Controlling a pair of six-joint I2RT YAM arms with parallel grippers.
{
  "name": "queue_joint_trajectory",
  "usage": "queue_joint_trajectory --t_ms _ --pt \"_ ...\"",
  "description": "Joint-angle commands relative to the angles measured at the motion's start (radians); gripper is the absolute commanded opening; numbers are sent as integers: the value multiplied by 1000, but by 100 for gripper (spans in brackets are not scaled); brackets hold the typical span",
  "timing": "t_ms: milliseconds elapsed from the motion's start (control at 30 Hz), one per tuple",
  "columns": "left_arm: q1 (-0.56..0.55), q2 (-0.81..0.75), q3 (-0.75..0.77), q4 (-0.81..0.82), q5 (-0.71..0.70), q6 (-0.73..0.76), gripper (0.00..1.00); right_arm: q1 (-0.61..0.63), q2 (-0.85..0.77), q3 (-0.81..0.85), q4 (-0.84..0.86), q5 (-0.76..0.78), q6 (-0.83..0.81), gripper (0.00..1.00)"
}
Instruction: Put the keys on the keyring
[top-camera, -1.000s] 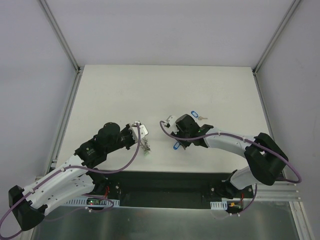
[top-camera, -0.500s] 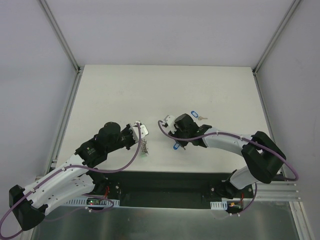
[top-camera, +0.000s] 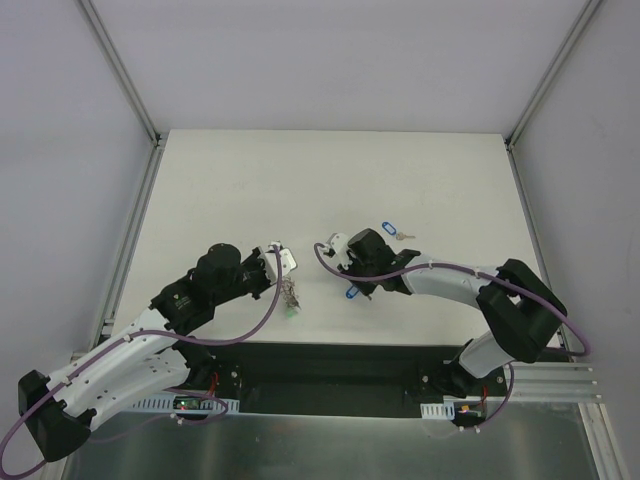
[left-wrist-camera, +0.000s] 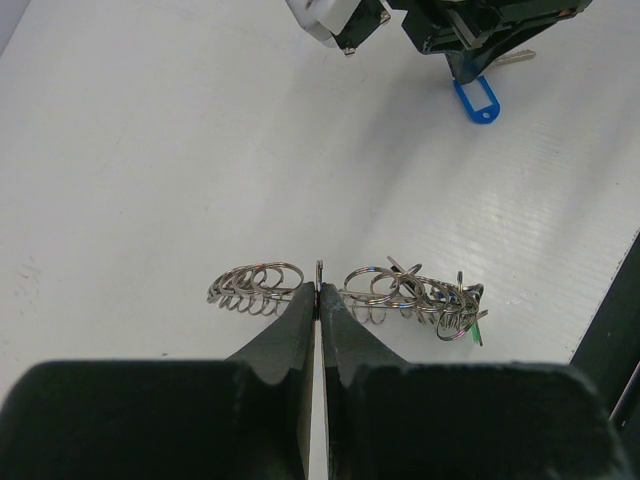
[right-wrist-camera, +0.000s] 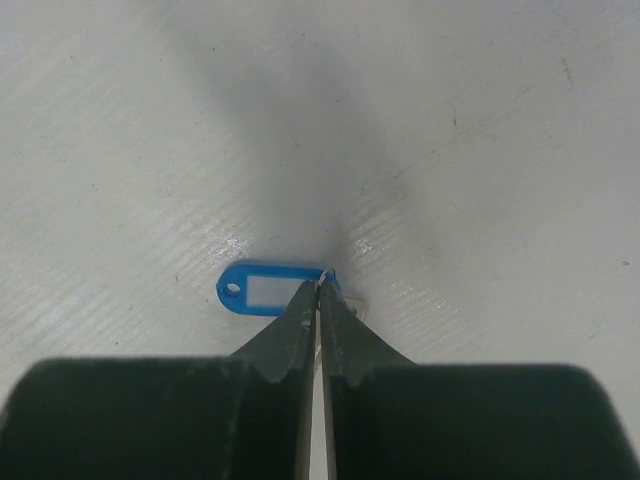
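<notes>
Right end effector pinched shut on blue-tagged key; arm shifted slightly left.

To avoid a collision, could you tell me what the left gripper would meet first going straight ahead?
Beyond the keyring the left gripper holds, bare table, then perhaps the right gripper; depth unclear.

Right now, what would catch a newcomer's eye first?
The coiled keyring lies near the front edge of the table, pinched midway by the left end effector. To its right, the right end effector pinches the end of a blue key tag; a second blue tag lies beyond.
</notes>
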Motion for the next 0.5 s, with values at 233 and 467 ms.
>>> queue_joint_trajectory --t_ms 233,467 --pt "12 16 35 45 79 -5 0 0 -139 12 -10 -15 -22 1" --pt "15 51 58 77 220 -1 0 -2 -350 -10 -40 -95 -63 1"
